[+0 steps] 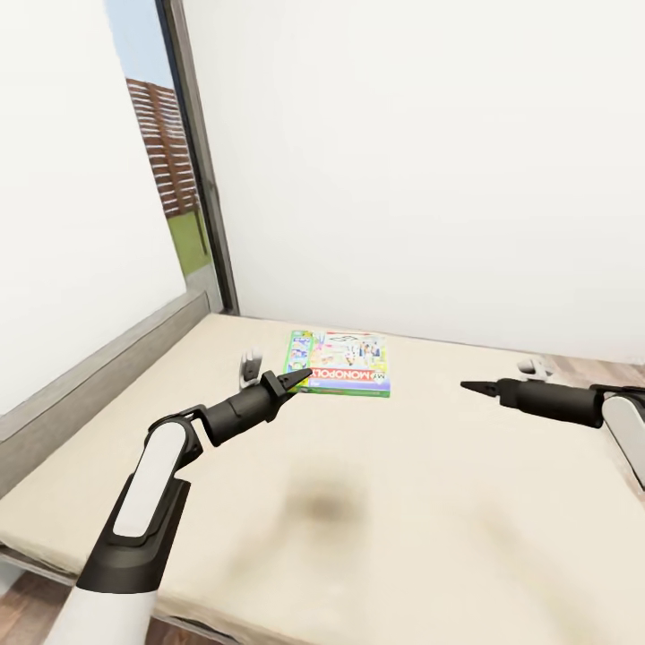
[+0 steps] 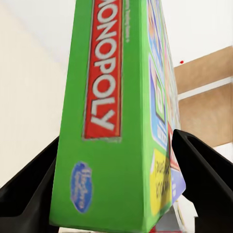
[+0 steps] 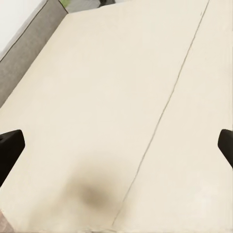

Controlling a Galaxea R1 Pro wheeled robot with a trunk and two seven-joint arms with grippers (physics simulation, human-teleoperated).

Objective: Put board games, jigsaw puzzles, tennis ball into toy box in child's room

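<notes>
One Monopoly box (image 2: pixel 116 121), far end cropped

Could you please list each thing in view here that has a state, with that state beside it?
Monopoly board game: closed, held above the mattress, its near edge between the left gripper's fingers.
Left gripper: closed on the Monopoly board game's green edge.
Right gripper: open, empty, hovering over bare mattress.
Bed: beige mattress bare.
</notes>
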